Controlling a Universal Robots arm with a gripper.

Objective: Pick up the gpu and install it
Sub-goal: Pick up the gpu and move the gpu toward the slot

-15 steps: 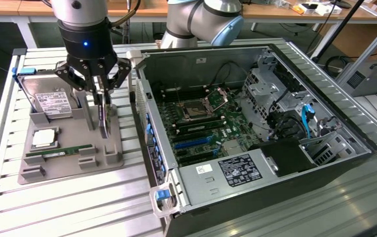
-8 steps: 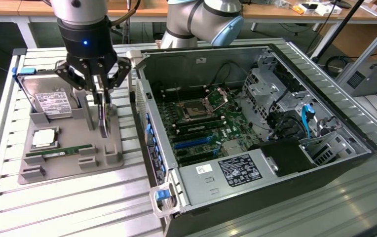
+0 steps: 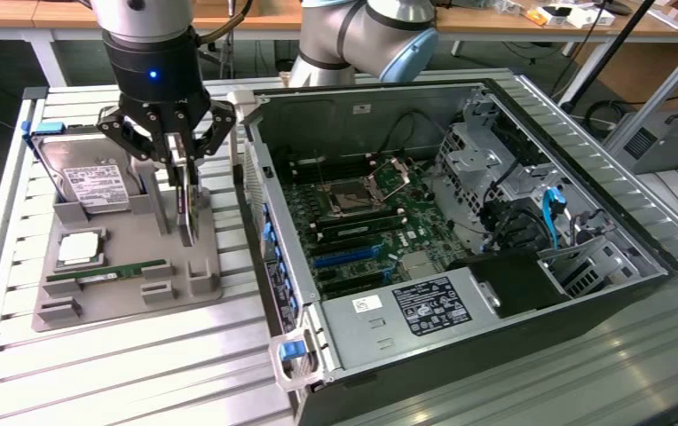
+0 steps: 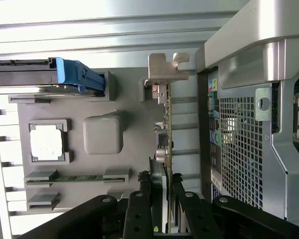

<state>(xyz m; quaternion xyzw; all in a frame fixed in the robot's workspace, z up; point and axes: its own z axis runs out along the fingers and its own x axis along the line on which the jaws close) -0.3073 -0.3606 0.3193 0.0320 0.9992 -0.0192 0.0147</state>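
Watching from beside the rig: the black robot gripper (image 3: 179, 173) has its jaws pinching the gpu (image 3: 187, 217), a thin flat dark card with a silver metal bracket (image 4: 167, 67) at one end. There's one finger on each face.

The card is held on edge above the grey plastic holder tray (image 3: 114, 297). That tray sits just beside the open computer case (image 3: 351, 106), on the exterior view's left of it. The gap between card and case wall is narrow, but there's open air above.

Farther from the case, same tray:
- boxy silver hard drive (image 3: 94, 186), white label, print too small to read
- square silver CPU chip (image 3: 79, 248)
- narrow green RAM stick (image 3: 108, 273)

Inside the case, the silver power supply box (image 3: 422, 306) has a sticker I can't read either. A ribbed aluminium desk (image 3: 126, 373) is under everything.
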